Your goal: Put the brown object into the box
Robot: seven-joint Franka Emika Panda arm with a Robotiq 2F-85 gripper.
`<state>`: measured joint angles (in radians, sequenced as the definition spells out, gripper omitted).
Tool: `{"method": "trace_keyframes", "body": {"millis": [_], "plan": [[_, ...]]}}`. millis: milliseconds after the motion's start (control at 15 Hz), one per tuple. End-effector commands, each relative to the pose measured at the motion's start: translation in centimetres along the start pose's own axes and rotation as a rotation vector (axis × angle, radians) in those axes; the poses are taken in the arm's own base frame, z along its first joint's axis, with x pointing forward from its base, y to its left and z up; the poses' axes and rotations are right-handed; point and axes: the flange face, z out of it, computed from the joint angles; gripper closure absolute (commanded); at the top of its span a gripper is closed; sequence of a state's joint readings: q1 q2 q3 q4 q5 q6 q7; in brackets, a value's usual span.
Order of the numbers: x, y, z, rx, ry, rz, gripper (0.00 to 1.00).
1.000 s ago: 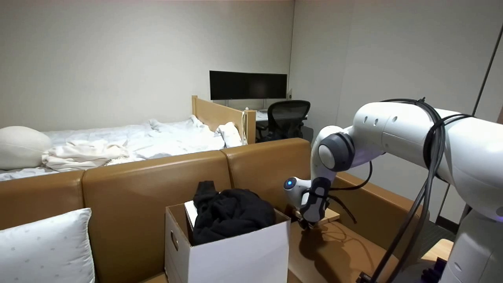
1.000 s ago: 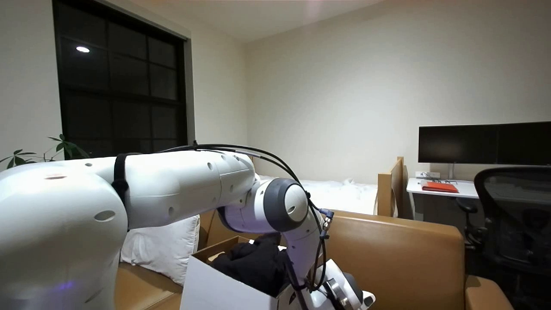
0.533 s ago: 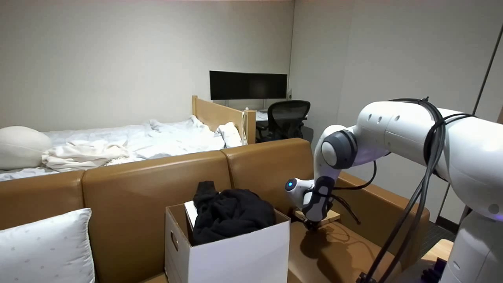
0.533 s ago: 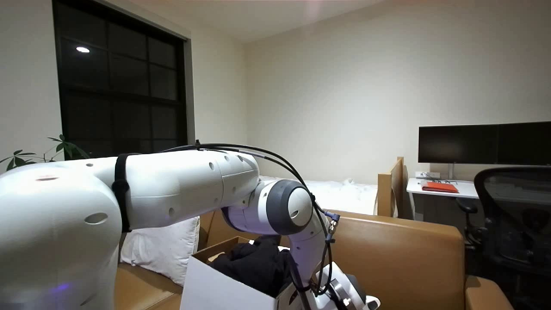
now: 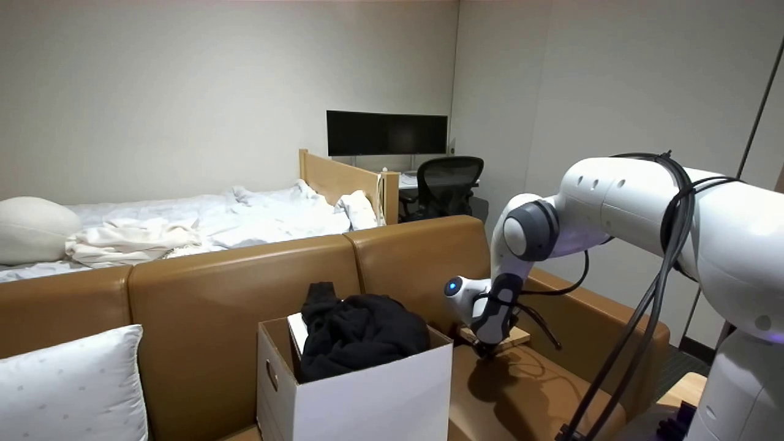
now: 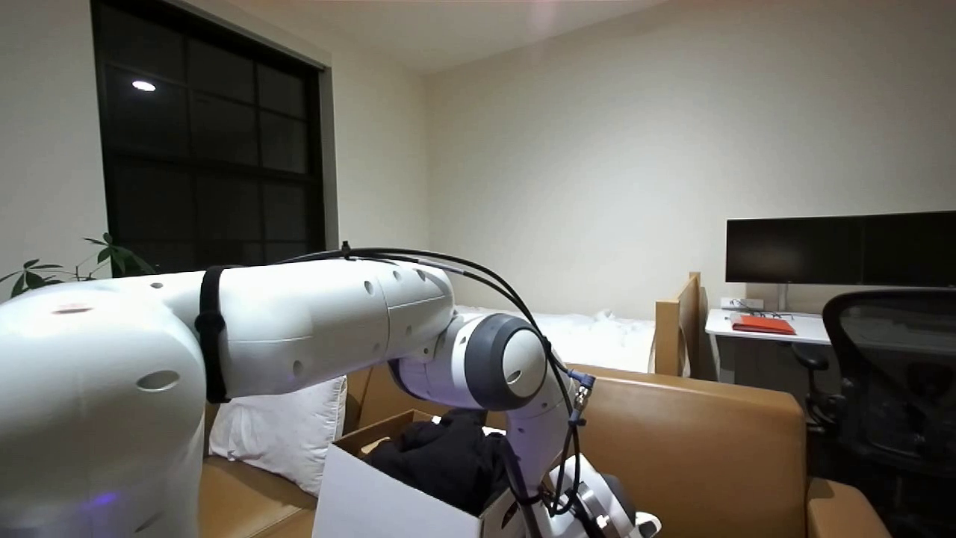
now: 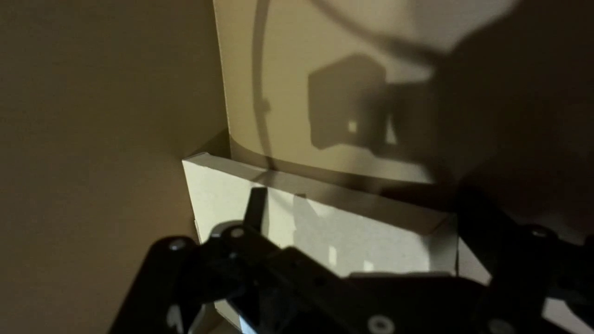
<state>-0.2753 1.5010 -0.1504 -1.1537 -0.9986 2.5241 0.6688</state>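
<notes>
The brown object point(image 5: 516, 337) is a flat tan slab on the couch seat near the backrest, partly hidden behind my gripper point(image 5: 484, 351) in an exterior view. In the wrist view the brown object point(image 7: 362, 227) looks pale under the light, with a darker side edge. My gripper point(image 7: 364, 204) is open there, one dark finger over the slab and the other near its right end; nothing is clamped between them. The white box point(image 5: 373, 407) stands on the couch, with black clothing point(image 5: 367, 337) heaped in it. The box point(image 6: 388, 501) also shows in an exterior view, where the fingers are out of view.
The couch backrest point(image 5: 422, 263) rises behind the slab, and the armrest point(image 5: 588, 324) is to its right. The box's near right corner stands close to the gripper. A white pillow point(image 5: 73, 386) lies left of the box. Black cables point(image 5: 667, 245) hang from the arm.
The arm and gripper have shifted slightly right, mostly between one second and half a second ago. Since then they are almost still. The slab and box have not moved.
</notes>
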Motion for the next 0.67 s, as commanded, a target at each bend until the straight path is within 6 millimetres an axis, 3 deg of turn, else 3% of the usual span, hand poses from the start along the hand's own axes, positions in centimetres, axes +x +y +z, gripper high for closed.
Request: {"method": "trace_keyframes", "body": {"millis": [0, 333, 467, 533, 600], "plan": [[0.2, 1.2, 0.3, -0.057, 0.102, 0.015, 0.00], [0.7, 4.5, 1.0, -0.213, 0.190, 0.040, 0.00], [0.4, 5.0, 1.4, -0.242, 0.195, 0.048, 0.00], [0.3, 4.7, 1.5, -0.244, 0.190, 0.049, 0.08], [0.2, 4.2, 1.4, -0.243, 0.182, 0.046, 0.26]]}}
